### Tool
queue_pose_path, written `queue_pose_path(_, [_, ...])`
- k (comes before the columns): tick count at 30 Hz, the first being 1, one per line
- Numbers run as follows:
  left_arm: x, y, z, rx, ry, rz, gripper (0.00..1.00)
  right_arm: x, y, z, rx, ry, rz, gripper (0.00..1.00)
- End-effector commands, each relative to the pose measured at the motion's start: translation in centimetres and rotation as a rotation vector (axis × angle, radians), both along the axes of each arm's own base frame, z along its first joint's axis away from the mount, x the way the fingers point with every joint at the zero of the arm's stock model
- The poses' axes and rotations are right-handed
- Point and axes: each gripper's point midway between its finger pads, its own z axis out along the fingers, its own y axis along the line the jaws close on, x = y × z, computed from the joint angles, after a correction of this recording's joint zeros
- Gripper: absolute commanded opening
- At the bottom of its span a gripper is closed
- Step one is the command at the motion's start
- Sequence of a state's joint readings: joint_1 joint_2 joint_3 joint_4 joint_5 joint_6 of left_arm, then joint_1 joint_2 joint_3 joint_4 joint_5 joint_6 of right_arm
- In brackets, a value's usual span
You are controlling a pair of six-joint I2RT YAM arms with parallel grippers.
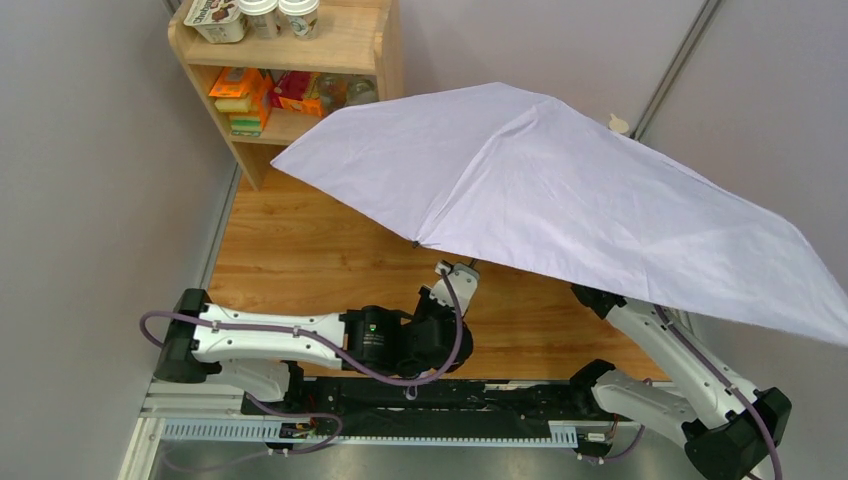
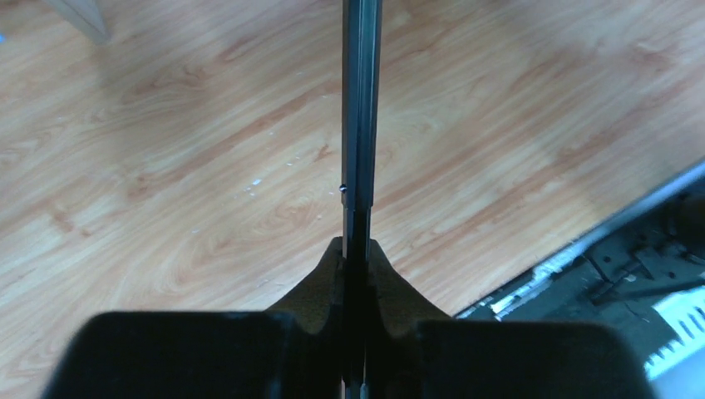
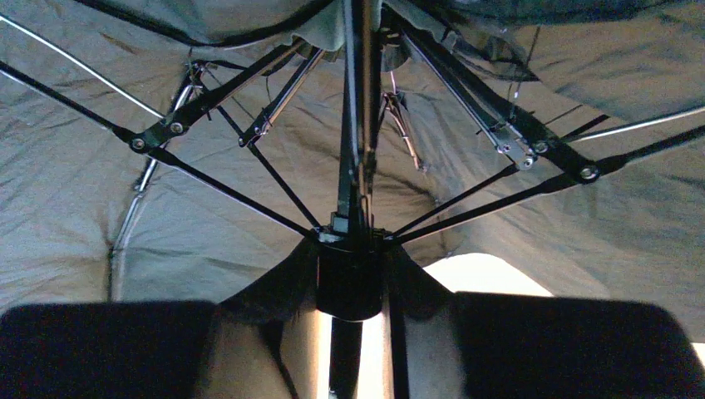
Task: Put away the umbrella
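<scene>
The open umbrella (image 1: pixel 560 190) spreads over the desk (image 1: pixel 300 260) toward 3 o'clock, left jaws clenched on its shaft (image 2: pixel 362 108), right jaws grasping the runner (image 3: pixel 349 278); if the runner slips, the canopy (image 1: pixel 640 240) may spring back and hit the shelf (image 1: pixel 350 45) at 11 o'clock.

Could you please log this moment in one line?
umbrella: open | left tool: shut on shaft | right tool: shut on runner
</scene>
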State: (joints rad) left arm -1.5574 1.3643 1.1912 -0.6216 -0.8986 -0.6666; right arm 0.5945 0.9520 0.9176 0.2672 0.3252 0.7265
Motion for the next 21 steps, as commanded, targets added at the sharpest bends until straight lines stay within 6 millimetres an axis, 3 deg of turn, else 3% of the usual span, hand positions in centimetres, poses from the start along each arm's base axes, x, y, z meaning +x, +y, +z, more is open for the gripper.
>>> queue_pose_path(1, [0.4,-0.5,3.8,-0.316,0.06,0.027,0.22,-2.5,3.5,1.7,0.05,-0.002,0.273,0.0])
queue_pose_path(4, [-1.3,-0.1,3.3,-0.399,0.149,-0.049,0.55,-2.4,3.4,3.0,0.087,-0.024,0.29,0.0])
queue_pose_path(6, [-2.4,0.3,2.5,-0.432,0.193,-0.105,0.68,-2.1,3.5,3.4,0.089,-0.03,0.291,0.0])
queue_pose_path(8, [-3.4,0.8,2.1,-0.477,0.234,-0.15,0.75,-1.8,3.4,3.9,0.097,-0.038,0.285,0.0])
queue_pose_path(13, [-5.6,0.6,1.6,-0.596,0.278,-0.297,0.79,-1.5,4.0,5.1,0.094,-0.074,0.328,0.0])
queue_pose_path(16, [-5.7,0.5,1.5,-0.614,0.287,-0.306,0.79,-0.9,4.0,5.8,0.115,-0.08,0.351,0.0])
queue_pose_path(21, [-5.6,-0.4,1.4,-0.597,0.269,-0.319,0.67,-0.6,3.8,6.3,0.131,-0.081,0.378,0.0])
